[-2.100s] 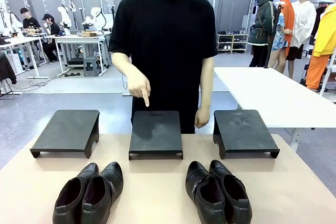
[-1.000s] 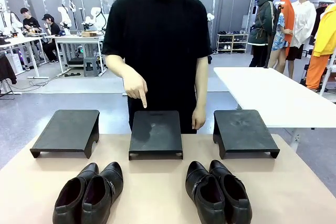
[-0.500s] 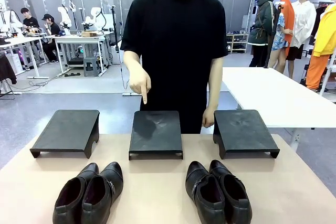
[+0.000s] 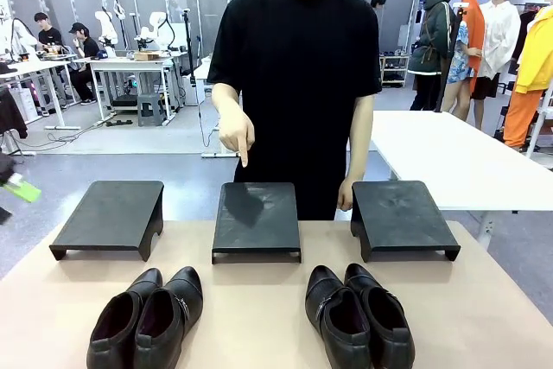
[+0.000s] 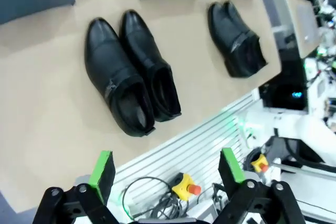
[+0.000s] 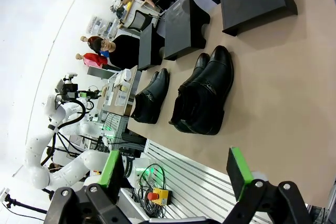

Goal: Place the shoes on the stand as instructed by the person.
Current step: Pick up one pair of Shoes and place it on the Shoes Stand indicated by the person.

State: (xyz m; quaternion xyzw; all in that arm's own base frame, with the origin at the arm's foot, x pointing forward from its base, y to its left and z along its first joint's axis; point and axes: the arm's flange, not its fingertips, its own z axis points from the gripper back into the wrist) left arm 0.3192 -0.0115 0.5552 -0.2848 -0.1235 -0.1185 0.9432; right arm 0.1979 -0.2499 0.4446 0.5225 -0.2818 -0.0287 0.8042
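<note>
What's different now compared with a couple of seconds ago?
The person has stepped toward the robot's right, pointing hand still aimed at the middle stand. A green pad of the left gripper has appeared at the left edge. The shoes, left pair and right pair, and the stands stayed put; nothing was gripped.

Left wrist feed first: the left gripper (image 5: 167, 171) showed me two black fingers (image 5: 89, 203), each tipped with a flat, bright green pad (image 5: 103, 174). Below the pads ran chunky black link bars, rounded at the joints, with small silver pins (image 5: 80, 188) glinting. Right wrist feed next, and the right gripper (image 6: 176, 169) was the same build, with green-faced tips on black links and pale pins at the knuckles. Beyond its fingers I caught the left arm (image 6: 37, 150), white with smooth, rounded segments. Past the fingers, the person (image 4: 294, 84) wore a plain black T-shirt with short sleeves.
</note>
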